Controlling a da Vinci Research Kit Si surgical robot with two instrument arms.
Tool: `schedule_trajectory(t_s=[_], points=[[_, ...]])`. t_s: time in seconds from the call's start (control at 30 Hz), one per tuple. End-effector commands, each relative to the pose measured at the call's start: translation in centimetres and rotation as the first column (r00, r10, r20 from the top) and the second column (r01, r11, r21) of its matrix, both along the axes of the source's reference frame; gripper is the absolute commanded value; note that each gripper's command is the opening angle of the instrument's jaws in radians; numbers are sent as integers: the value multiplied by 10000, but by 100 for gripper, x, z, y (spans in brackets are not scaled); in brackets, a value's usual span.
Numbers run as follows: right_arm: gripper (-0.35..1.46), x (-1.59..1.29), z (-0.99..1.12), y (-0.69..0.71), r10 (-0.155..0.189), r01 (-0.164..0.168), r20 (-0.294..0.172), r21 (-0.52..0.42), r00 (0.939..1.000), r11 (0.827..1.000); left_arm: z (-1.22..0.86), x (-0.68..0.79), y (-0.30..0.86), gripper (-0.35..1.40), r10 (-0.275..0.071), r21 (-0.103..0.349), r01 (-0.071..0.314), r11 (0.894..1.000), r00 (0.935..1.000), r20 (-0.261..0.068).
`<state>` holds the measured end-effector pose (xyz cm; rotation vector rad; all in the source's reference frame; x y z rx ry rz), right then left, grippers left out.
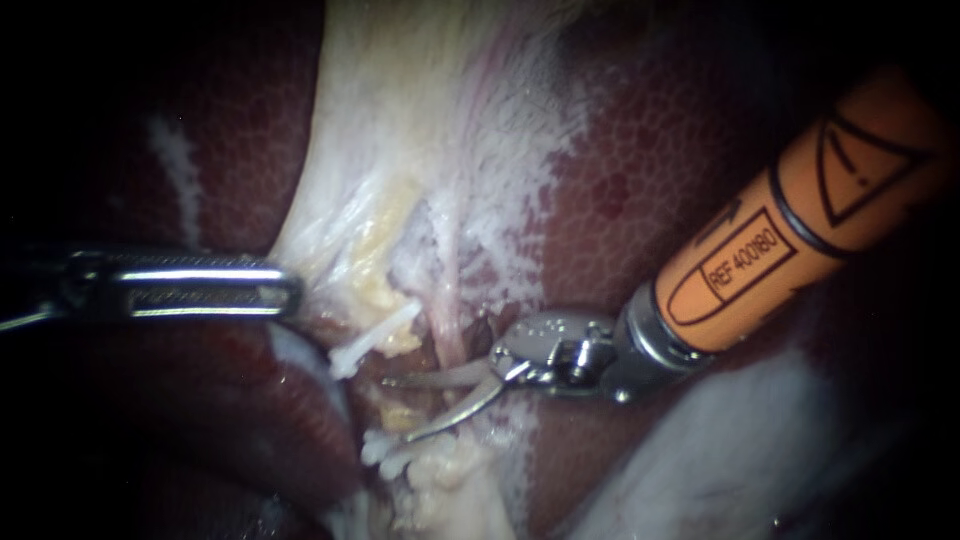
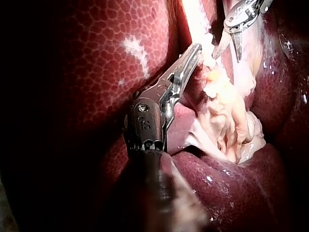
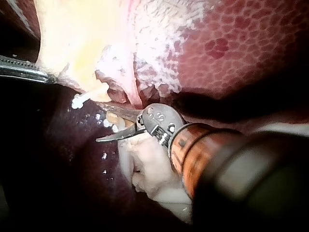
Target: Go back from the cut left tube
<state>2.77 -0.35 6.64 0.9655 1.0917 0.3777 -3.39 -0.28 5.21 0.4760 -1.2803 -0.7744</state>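
My right instrument, on an orange shaft, comes in from the right with two curved blades open. The blades lie between a white clip on an upper stump and more white clips on the lower stump of the cut tube. A thin pink tube runs down just right of the upper clip, by the blades' hinge. My left instrument comes in from the left, its jaws shut on the edge of the pale gallbladder tissue. The right wrist view shows the open blades below the clip.
Dark red mottled liver surrounds the field, with a glossy lobe under the left instrument. Yellowish fatty tissue lies below the blades. In the left wrist view the left jaws sit beside the right blades.
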Motion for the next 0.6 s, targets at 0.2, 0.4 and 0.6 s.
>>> schedule_trajectory(t_s=[0.2,0.4,0.6], points=[[84,-33,-12,17,262,-265,-61,-512,9996,9983,2,1,1,-35,-38,-2,38,10000,10000,-30],[96,-68,-29,43,858,-854,-38,-1538,9963,9844,3,1,2,-35,-39,-2,39,10000,10000,-30],[109,-93,-43,63,1370,-1318,-28,-2923,9906,9472,4,1,2,-35,-39,-2,39,10000,10000,-30]])
